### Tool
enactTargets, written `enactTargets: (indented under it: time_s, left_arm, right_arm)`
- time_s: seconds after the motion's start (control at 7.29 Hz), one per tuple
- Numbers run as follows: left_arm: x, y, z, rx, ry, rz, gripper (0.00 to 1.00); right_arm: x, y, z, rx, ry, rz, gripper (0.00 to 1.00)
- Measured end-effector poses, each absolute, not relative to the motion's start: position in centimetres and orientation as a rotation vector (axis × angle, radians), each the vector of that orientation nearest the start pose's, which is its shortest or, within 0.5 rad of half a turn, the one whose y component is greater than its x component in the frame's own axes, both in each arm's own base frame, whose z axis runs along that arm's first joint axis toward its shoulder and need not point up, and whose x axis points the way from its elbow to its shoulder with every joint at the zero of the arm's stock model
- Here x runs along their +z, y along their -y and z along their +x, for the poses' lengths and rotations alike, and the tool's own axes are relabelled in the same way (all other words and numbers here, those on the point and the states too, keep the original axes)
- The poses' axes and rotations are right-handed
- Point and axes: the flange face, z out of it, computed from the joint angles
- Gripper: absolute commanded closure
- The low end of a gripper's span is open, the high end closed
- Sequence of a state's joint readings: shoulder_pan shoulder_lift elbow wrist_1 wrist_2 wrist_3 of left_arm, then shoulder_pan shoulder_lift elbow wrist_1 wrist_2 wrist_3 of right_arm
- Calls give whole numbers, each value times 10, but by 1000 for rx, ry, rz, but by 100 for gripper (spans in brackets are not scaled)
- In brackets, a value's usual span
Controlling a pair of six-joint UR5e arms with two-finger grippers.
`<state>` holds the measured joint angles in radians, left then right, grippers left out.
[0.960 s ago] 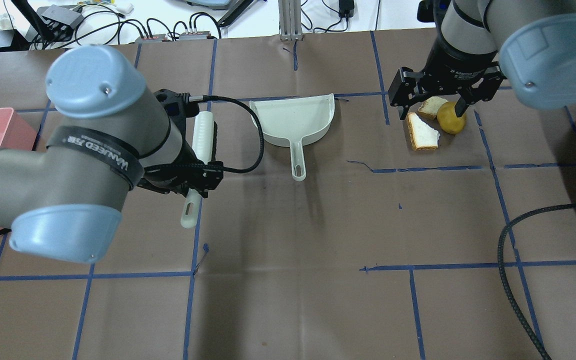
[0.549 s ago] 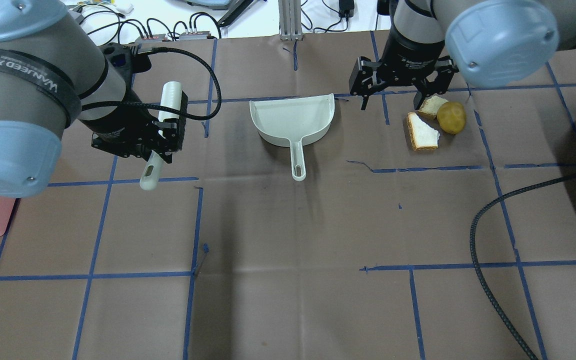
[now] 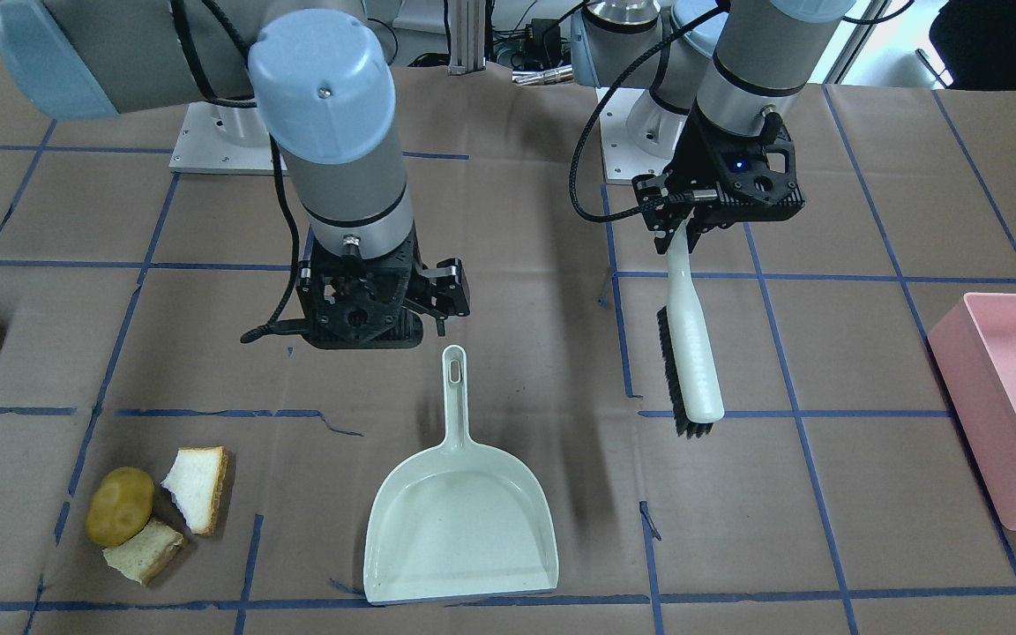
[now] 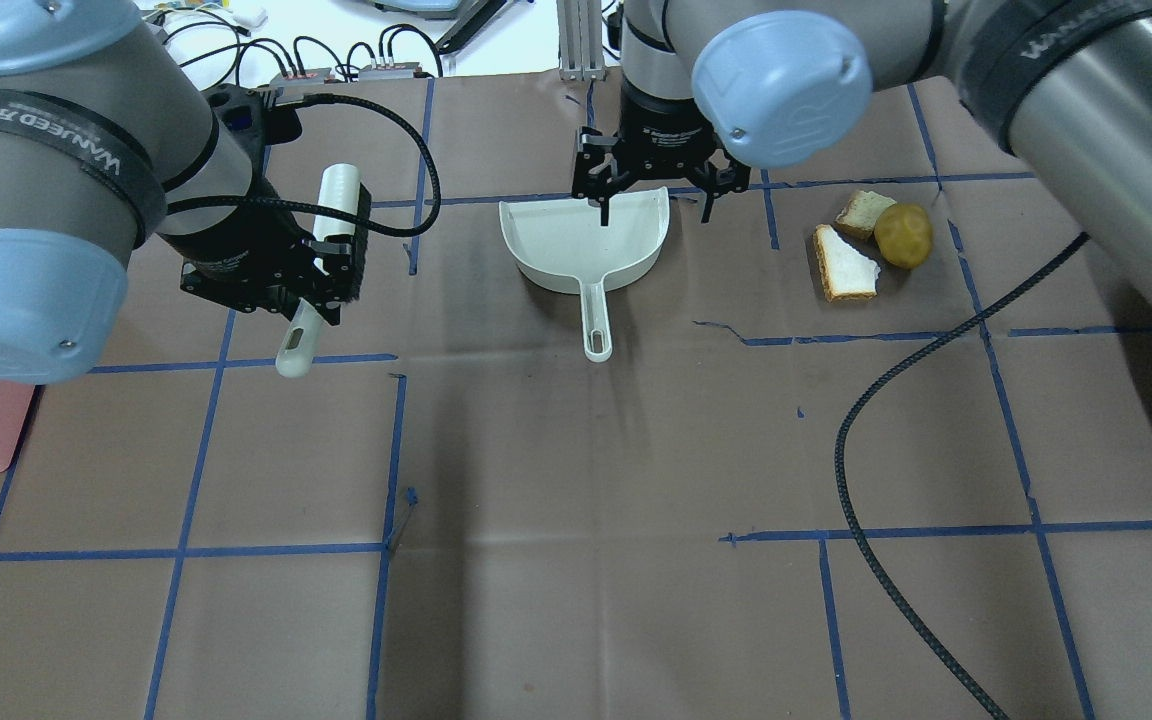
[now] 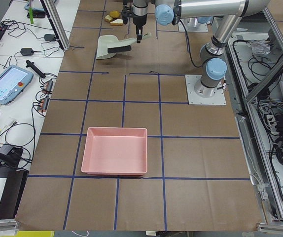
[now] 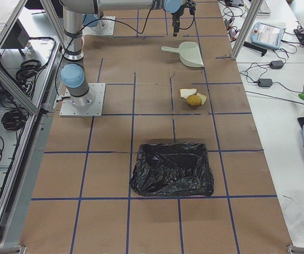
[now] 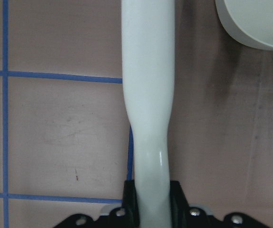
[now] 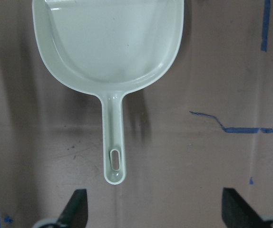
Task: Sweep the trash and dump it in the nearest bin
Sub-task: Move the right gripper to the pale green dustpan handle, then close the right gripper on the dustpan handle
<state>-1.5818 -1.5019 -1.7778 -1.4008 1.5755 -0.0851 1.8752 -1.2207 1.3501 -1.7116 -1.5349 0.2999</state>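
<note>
Reaching for the dustpan (image 4: 584, 240) is where you can lose it first. Your right tool (image 4: 654, 200) hangs over the pan with its fingers (image 8: 77, 209) spread wide and nothing between them. In the right wrist view the pan's thin handle (image 8: 114, 142) sits nearer one finger than the other. If you close like that, I expect the nearer finger to arrive first and shove the handle sideways, spinning the pan on the surface (image 4: 586, 480). The handle also lies flat, so coming down too far would drive the fingertips into the paper.

Your left tool (image 3: 681, 231) is pinching the brush (image 3: 693, 362) partway along its handle, with the bristle head held clear of the surface. That long lever could twist in the grip once the bristles press down.

The trash lies together on the surface, well apart from the pan on the robot's right. It is a potato-like lump (image 4: 903, 236) touching two bread pieces (image 4: 844, 265) (image 4: 864, 211). The lump is rounded, so a hard stroke will likely send it rolling away rather than into the pan. The bread may snag on the tape lines or stop at the pan's lip.

To sweep there, the left arm has to reach toward the right one, so watch for contact between them and for the trailing cable. Dump into the black-lined bin (image 6: 172, 169), which is much nearer the trash than the pink bin (image 3: 1011, 397).
</note>
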Motion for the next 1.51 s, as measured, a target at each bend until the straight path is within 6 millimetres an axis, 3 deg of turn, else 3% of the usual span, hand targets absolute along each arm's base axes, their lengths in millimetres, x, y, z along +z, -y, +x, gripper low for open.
enactTargets:
  time_s: [0.27, 0.55, 0.82, 1.1, 1.51]
  left_arm:
    - [428, 467, -133, -27, -3079, -109, 100]
    - [423, 467, -132, 14, -3066, -92, 100]
    - [419, 467, -127, 56, -3069, 53, 100]
    - [414, 467, -125, 77, -3082, 189, 100]
    - [406, 467, -120, 102, -3153, 160, 100]
  right_arm:
    - [387, 567, 354, -1, -3105, 16, 0]
    - [356, 567, 371, 57, -3119, 72, 0]
    - [324, 563, 374, 88, -3126, 78, 0]
    - [301, 563, 373, 1, -3109, 74, 0]
    - [272, 571, 367, -13, -3152, 42, 0]
